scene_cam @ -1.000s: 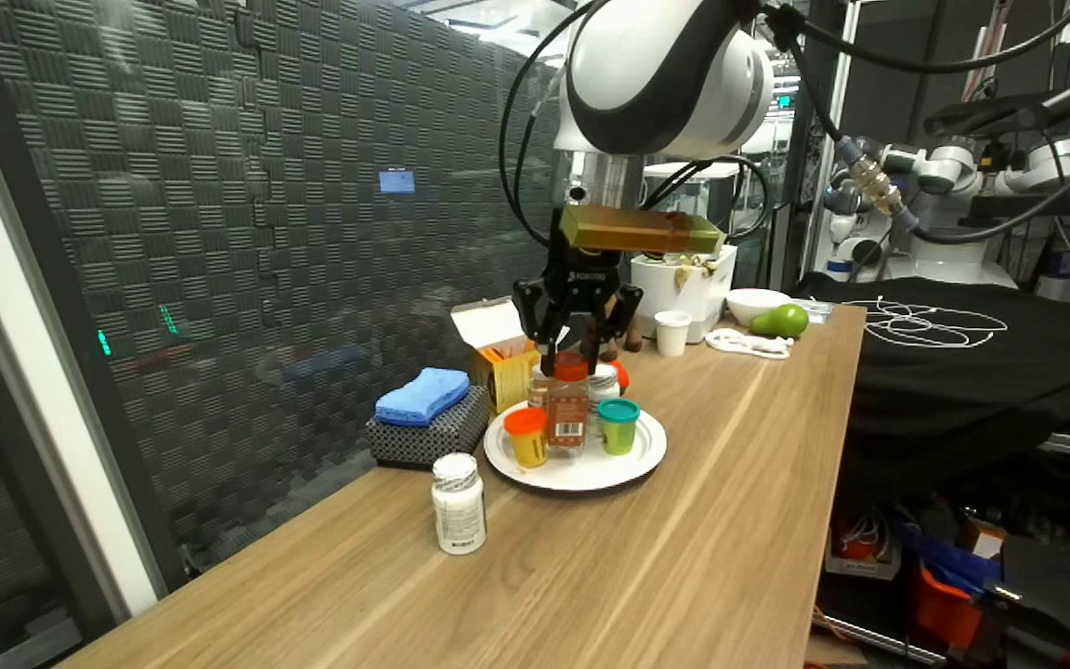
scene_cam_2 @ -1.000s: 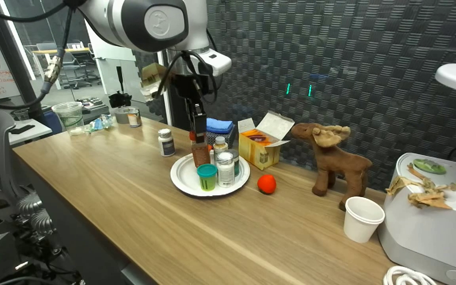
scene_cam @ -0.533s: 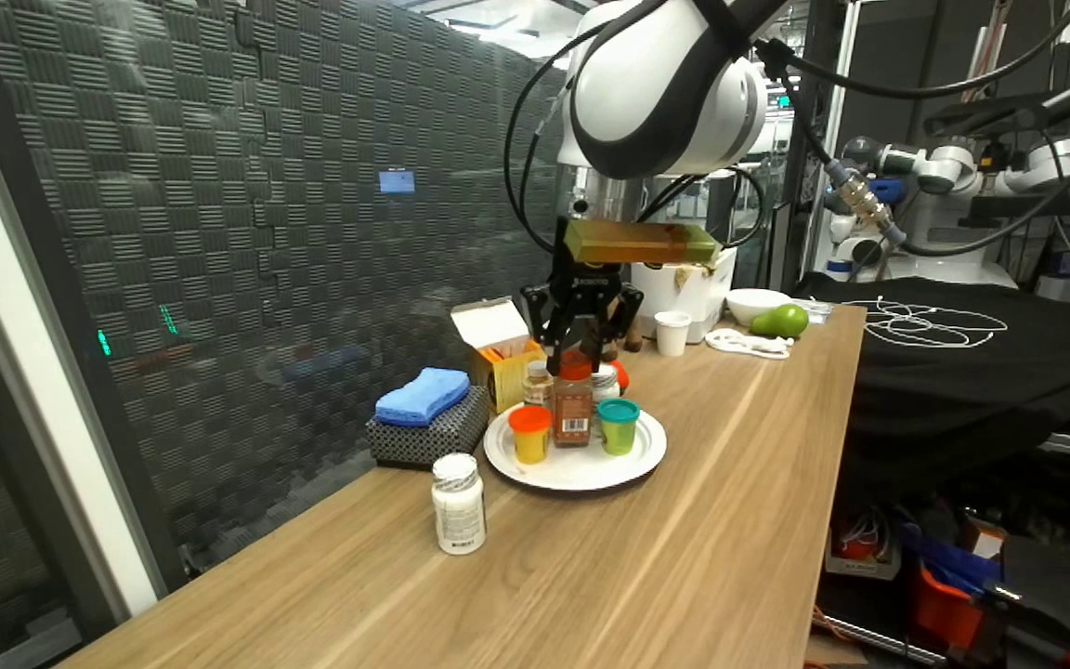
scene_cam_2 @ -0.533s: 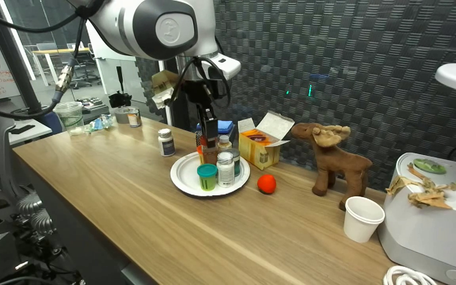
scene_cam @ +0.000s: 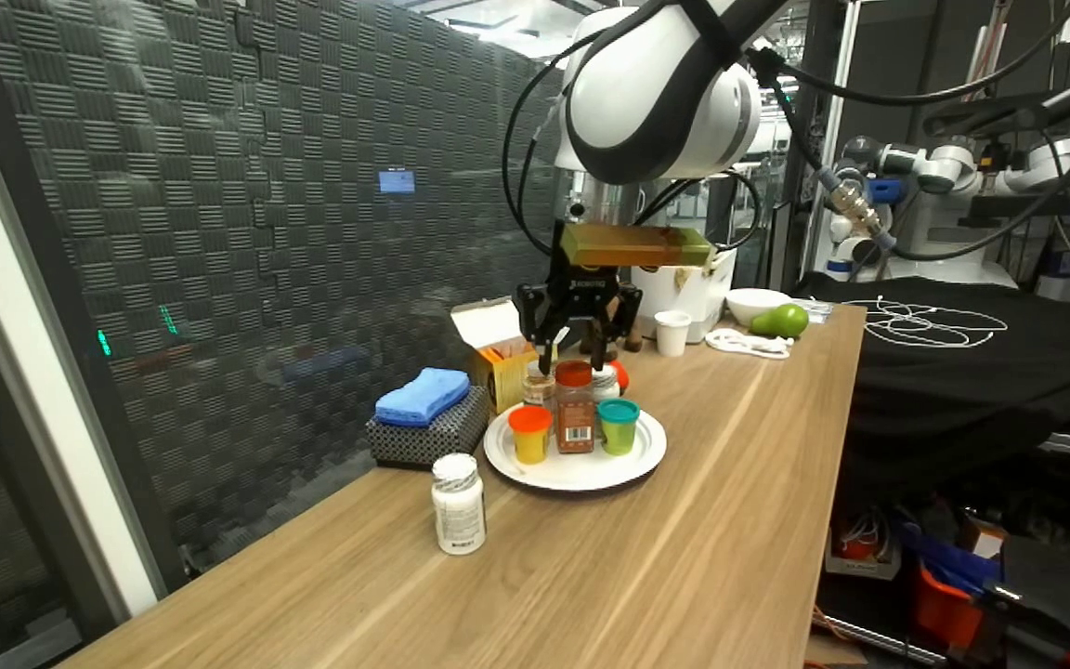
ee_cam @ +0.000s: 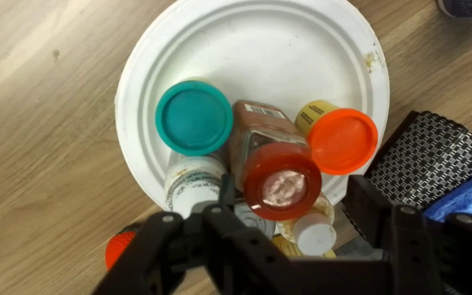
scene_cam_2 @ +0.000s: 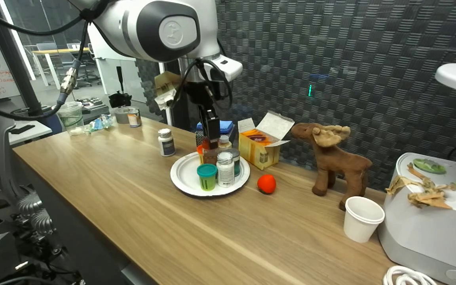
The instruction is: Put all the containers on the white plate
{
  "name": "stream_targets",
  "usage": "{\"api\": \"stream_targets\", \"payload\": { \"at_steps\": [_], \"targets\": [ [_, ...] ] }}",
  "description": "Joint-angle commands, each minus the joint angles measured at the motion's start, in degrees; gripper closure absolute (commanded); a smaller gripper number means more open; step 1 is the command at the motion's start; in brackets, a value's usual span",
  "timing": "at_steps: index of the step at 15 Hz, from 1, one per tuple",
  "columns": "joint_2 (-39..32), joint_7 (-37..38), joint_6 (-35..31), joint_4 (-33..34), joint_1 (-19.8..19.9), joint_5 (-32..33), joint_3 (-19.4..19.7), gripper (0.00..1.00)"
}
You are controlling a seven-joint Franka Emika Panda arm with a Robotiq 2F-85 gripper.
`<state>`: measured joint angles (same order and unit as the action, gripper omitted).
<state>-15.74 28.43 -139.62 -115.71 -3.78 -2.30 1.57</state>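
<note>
On the white plate (ee_cam: 260, 53) stands the orange-brown jar with a red lid (scene_cam: 576, 418). My gripper (ee_cam: 291, 186) is open just above it; gaps show on both sides of the lid in the wrist view. Around the jar on the plate are a teal-lidded cup (ee_cam: 194, 118), an orange-lidded yellow tub (ee_cam: 342, 141), a white bottle (scene_cam_2: 225, 170), a white-capped bottle (ee_cam: 314, 235) and a dark can (scene_cam_2: 236, 162), partly covered. Off the plate, another white pill bottle (scene_cam: 458, 506) stands upright on the table, with only its edge in the wrist view.
Beside the plate are a patterned box (scene_cam: 428, 437) topped by a blue sponge (scene_cam: 422, 397) and an open yellow carton (scene_cam_2: 259, 152). A red-orange ball (scene_cam_2: 266, 184), a plush moose (scene_cam_2: 333, 160), a white cup (scene_cam_2: 363, 219) and a white appliance (scene_cam_2: 434, 229) line the table.
The jaws have parted and let go of the red-lidded jar, which has come down to stand on the plate. The gripper shifted slightly over the plate beforehand. The lone pill bottle has not moved.
</note>
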Motion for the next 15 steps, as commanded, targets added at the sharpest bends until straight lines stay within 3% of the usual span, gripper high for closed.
{"api": "stream_targets", "payload": {
  "at_steps": [1,6,15],
  "targets": [
    [5.8,4.2,-0.8,-1.8,-2.2,1.9,0.5,0.0],
    [8.5,6.5,2.7,0.3,-5.3,8.4,-2.4,0.0],
    [-2.0,3.5,11.1,7.7,-8.7,7.0,-7.0,0.0]
  ]
}}
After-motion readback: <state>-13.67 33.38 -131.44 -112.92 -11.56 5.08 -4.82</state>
